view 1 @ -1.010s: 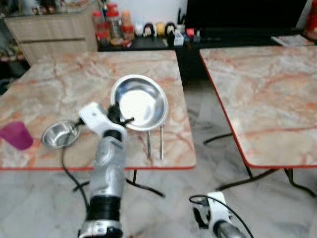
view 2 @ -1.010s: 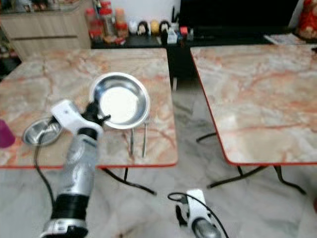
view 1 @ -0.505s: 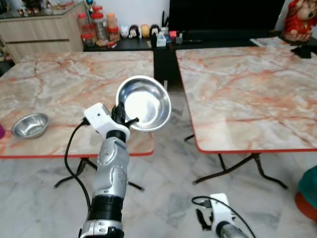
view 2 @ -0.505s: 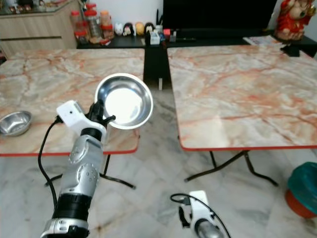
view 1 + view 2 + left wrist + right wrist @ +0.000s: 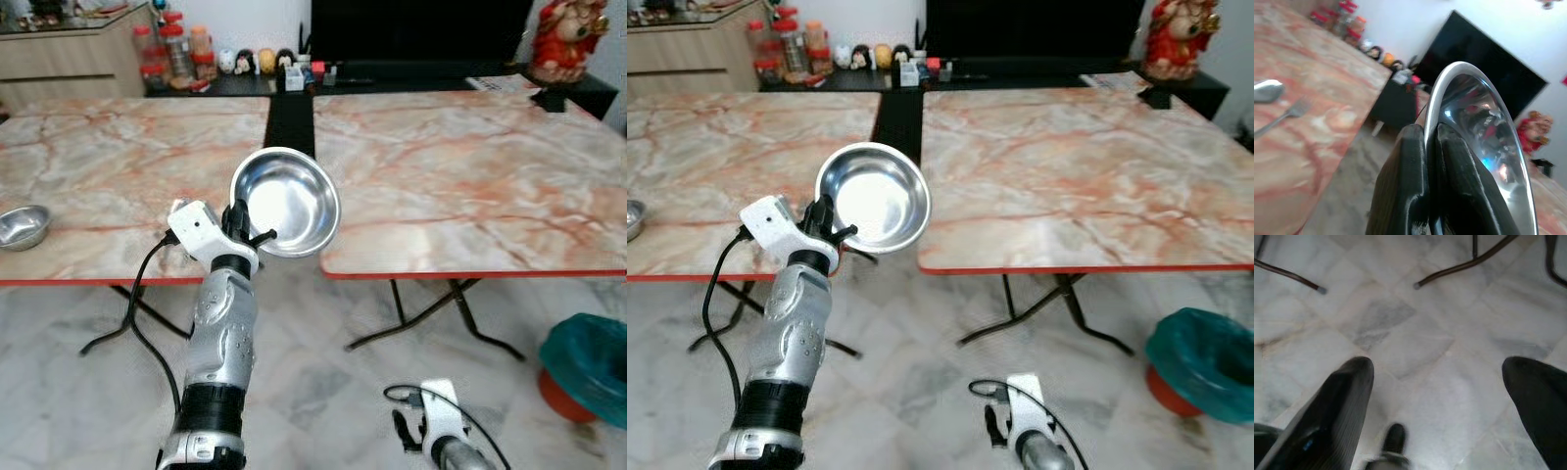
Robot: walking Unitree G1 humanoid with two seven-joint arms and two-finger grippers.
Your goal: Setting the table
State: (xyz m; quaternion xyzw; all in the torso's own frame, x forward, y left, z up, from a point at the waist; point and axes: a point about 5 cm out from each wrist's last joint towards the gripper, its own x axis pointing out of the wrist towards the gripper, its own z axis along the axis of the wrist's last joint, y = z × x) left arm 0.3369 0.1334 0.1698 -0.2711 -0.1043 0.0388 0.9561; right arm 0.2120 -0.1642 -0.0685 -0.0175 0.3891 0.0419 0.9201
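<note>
Standing on a pale marble-tile floor (image 5: 323, 372) between two folding tables: the left table (image 5: 108, 176) and the right table (image 5: 460, 176), both with pink-veined marble-look tops, red edging and thin dark metal legs; a narrow gap between them. Far wall: a big black TV (image 5: 411, 29) on a low dark cabinet, a wooden sideboard (image 5: 69, 64) far left with red-lidded jars (image 5: 171, 49) beside it, small figurines along the cabinet top. Red figurine (image 5: 558, 39) far right, past the right table. Teal bin (image 5: 588, 367) with an orange base on the floor, near right.

Left gripper (image 5: 245, 227), silver arm with white wrist block and black cable, raised in front of the gap; its black fingers (image 5: 1410, 186) pinched narrow on the rim of the steel bowl (image 5: 286, 201). Bowl is round, shiny, shallow, tilted up on edge, held in the air over the near edges of the tables, touching neither. Small steel bowl (image 5: 22, 225) sits on the left table, far left near edge. Left wrist view also shows a fork (image 5: 1283, 117) and spoon (image 5: 1267, 90) lying on the tabletop.

Right gripper (image 5: 1440, 401) hangs low over the floor, fingers spread wide, empty. No readable writing.
</note>
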